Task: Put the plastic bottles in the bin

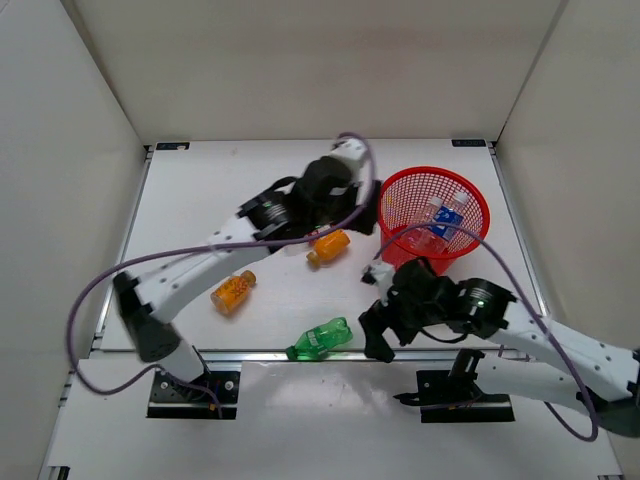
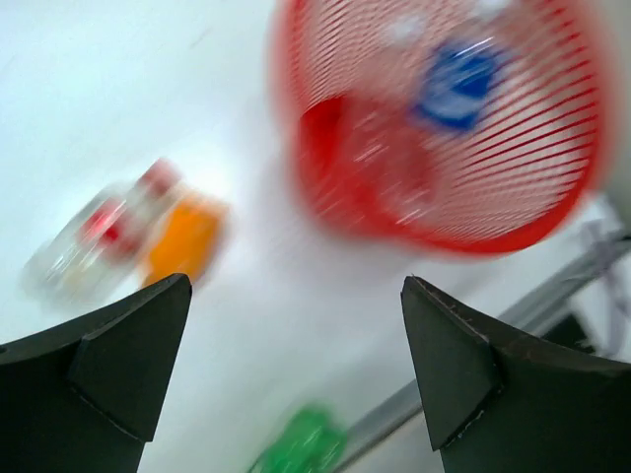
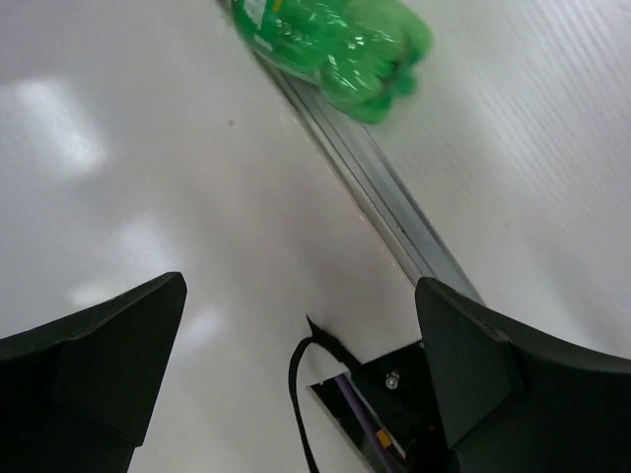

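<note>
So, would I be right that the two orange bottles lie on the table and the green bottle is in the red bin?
No: the green bottle is outside the red bin, lying at the near edge of the table, as the top external view shows. The two orange bottles do lie on the table.

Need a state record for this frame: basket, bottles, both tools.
basket: red mesh basket, upright, far right of table
in basket: blue-label bottle; maybe more, hard to tell
on table: centre orange bottle; left orange bottle; green bottle lying at the near edge; red-label bottle beside an orange one
left tool: open, empty, raised beside the basket
right tool: open, empty, close to the green bottle
image quality: left wrist view blurred
</note>
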Motion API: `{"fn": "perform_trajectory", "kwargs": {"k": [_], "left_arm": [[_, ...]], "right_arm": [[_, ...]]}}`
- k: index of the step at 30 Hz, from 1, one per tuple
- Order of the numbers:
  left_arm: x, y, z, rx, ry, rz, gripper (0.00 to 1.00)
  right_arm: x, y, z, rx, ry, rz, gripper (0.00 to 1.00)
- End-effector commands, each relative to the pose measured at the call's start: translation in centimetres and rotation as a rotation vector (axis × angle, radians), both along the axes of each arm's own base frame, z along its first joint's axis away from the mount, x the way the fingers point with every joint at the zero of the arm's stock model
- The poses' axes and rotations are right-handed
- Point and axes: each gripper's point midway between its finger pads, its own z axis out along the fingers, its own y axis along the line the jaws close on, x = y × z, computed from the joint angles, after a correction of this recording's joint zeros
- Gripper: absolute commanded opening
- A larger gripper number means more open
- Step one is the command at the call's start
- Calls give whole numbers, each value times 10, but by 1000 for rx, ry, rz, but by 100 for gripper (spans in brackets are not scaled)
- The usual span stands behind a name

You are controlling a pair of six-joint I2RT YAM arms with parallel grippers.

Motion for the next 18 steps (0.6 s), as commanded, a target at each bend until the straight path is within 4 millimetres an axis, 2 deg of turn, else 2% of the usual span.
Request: {"fn": "perform_trajectory", "kwargs": {"k": [1, 2, 4, 5, 7, 8, 10, 11, 13, 14, 15, 16, 18], "left_arm": [[-4, 118, -56, 135, 148, 227, 99], [-13, 140, -47, 79, 155, 264, 99], [-27, 201, -88, 121, 241, 387, 99], [-35, 220, -80, 78, 229, 433, 99], [-53, 274, -104, 124, 292, 563, 98], [-57, 294, -99, 95, 281, 616, 99], [-77, 323, -108, 100, 291, 674, 99], [-78, 332, -106, 87, 288, 704, 99], [-88, 345, -108, 109, 293, 728, 99], [-91, 343, -108, 117, 297, 709, 99], [-93, 344, -111, 140, 303, 710, 99], [-95, 340, -113, 141, 314, 697, 99], [-95, 335, -119, 160, 330, 670, 98]], "right_arm": [[16, 51, 12, 61, -123, 97, 99], [22, 62, 16, 84, -148, 116, 99], [32, 77, 5, 55, -174, 194, 98], [39, 86, 10, 74, -211, 216, 99], [51, 101, -6, 22, -299, 327, 98], [53, 111, -4, 33, -335, 363, 98], [62, 123, -27, -18, -386, 471, 98], [65, 132, -26, -9, -411, 498, 98], [64, 144, -44, -22, -437, 618, 98], [58, 148, -51, -19, -440, 663, 98], [54, 143, -63, -38, -442, 709, 99], [52, 152, -61, -6, -476, 746, 99], [47, 149, -79, 13, -493, 792, 99]]}}
